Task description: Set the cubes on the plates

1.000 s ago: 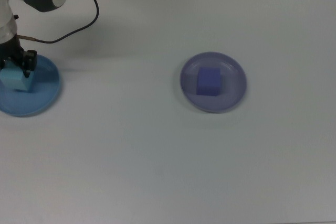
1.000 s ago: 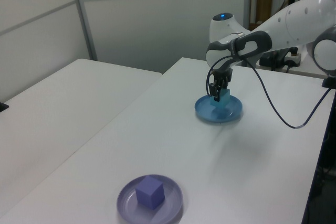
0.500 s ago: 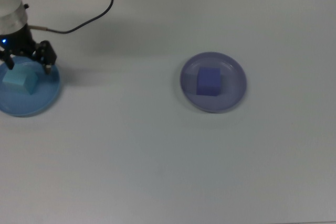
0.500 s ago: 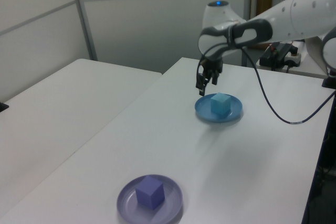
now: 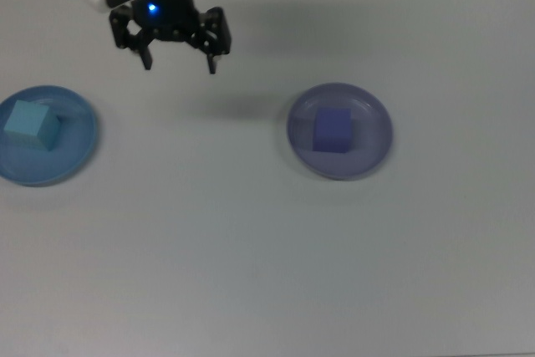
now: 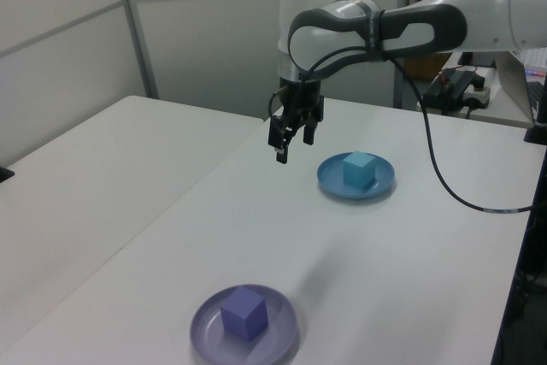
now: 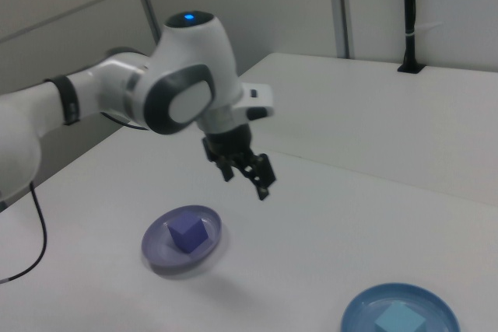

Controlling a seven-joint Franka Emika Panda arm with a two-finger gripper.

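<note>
Plates of like size, round, shallow and rimmed, sit well apart on a plain white table [image 5: 251,248]: a light blue plate [image 5: 75,152] at the top view's left edge and a pale lavender plate [image 5: 368,152] right of centre. Each holds one small matte cube of flat colour, a cyan cube [image 5: 32,124] on the blue one and a purple-blue cube [image 5: 333,130] on the lavender one. Between and behind them in the top view, the black gripper [image 5: 178,63] hangs above the bare table with its fingers spread apart, holding nothing.
</note>
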